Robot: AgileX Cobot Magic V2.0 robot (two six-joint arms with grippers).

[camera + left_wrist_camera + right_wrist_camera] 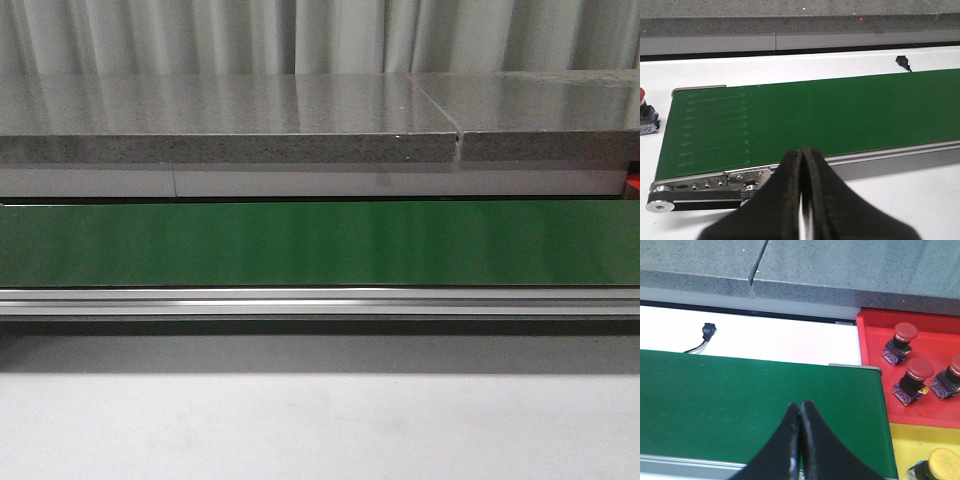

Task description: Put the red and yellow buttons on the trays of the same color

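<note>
Grippers pressed together, left (802, 165) and right (800, 412) | red buttons (905, 337) in red tray (875, 365) | green conveyor belt (320, 242) bare

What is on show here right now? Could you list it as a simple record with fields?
belt: green conveyor belt, nothing on it
red tray: three red buttons in view
yellow tray: one yellow button showing
stray item: red button off the belt's end, by the left arm
left gripper: shut, empty
right gripper: shut, empty
</note>
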